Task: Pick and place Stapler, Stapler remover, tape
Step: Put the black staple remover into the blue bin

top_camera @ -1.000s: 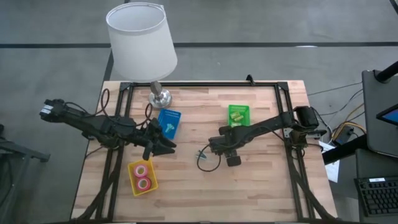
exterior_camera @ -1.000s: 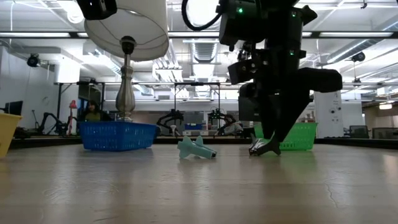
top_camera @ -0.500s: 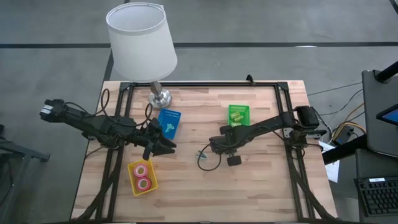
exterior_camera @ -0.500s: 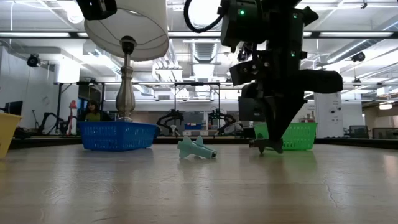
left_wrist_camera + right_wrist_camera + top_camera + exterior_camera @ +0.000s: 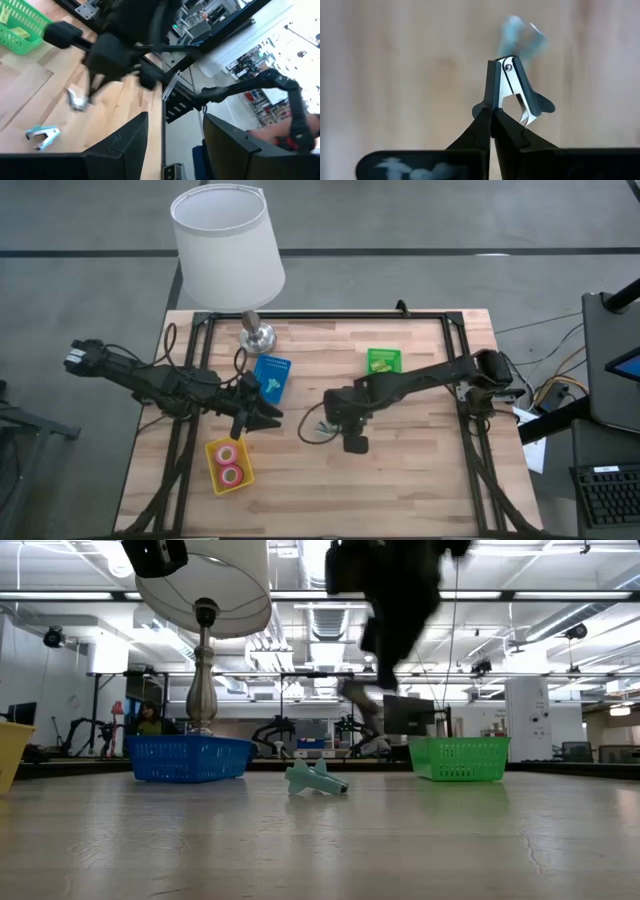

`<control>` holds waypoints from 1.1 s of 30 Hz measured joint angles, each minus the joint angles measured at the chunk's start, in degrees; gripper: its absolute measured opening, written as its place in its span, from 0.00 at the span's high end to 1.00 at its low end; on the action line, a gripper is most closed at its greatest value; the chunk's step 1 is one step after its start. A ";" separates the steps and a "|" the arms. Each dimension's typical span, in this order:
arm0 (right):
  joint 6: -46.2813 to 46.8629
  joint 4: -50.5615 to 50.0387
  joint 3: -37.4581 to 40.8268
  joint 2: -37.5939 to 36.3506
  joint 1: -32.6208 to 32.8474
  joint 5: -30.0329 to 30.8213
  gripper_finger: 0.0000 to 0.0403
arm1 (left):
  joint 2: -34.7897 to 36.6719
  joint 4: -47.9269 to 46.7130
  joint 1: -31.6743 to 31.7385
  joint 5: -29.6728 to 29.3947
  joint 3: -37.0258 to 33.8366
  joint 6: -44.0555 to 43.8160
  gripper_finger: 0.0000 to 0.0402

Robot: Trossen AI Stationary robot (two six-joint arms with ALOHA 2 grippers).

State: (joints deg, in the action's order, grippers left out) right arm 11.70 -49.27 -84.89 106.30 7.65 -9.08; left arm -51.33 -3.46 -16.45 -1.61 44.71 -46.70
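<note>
I've got the right gripper pinched tight on a dark staple remover, gripping it by one wing, its metal claws and rivet showing clearly in the right wrist view. From above, the right gripper sits over the middle of the wooden table, and in the low view the arm hangs well clear of the surface with the staple remover dangling up in the air. A second, teal staple remover lies on the tabletop, between the blue basket and the green basket; the left wrist camera picks it up too, beside the dark one hanging under the right arm. The left gripper waits just off the blue basket, above the yellow tray, fingers spread apart with nothing between them. Two rolls of tape, one reddish and one pink, lie in the yellow tray. The green basket has yellowish items in it that I can't make out. The lamp stands at the table's far edge, its base behind the blue basket.
</note>
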 joint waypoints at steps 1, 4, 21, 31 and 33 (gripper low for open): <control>0.50 -0.01 -1.85 -0.02 0.01 -2.48 0.98 | 0.00 0.02 0.00 0.00 0.00 0.60 0.52; 1.20 0.09 -8.01 -0.07 0.10 -8.04 0.98 | 0.00 0.05 0.00 0.00 0.00 3.16 0.52; 6.25 5.11 -35.53 -0.24 -0.73 -13.49 0.98 | 0.02 14.22 0.00 -1.87 0.00 26.22 0.52; 8.97 6.03 -32.97 -0.22 -0.73 -14.35 0.98 | -1.44 20.83 -0.13 -1.65 0.11 29.01 0.52; 9.34 7.10 -32.48 -0.17 -0.75 -15.24 0.98 | -2.33 20.39 -0.39 -0.20 0.26 29.01 0.52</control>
State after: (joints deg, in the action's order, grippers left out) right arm 21.04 -42.17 -117.37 106.13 6.90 -24.32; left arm -53.66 16.93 -16.84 -1.81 44.97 -17.69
